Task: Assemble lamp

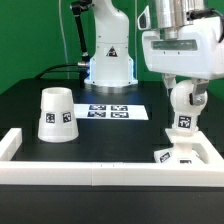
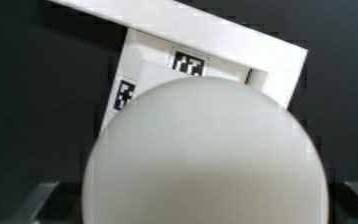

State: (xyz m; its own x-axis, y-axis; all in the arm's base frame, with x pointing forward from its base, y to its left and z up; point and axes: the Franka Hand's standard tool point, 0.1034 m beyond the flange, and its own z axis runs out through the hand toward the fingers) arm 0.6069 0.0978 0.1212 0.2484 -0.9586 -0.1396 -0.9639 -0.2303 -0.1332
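Rail [image 1: 100,172] frontmost; pincer [image 1: 183,90] clamped round upright bulb [image 1: 183,120] over base [image 1: 178,153]; shade [image 1: 55,113] at 9 o'clock from bulb, on worktop [image 1: 120,135], well apart.

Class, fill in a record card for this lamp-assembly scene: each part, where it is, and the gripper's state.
shade: standing, exterior view's left
bulb: ball head up, above the base
base: flat, exterior view's right
marker board: flat, between shade and bulb
gripper: shut on bulb
bulb seated in base: cannot tell
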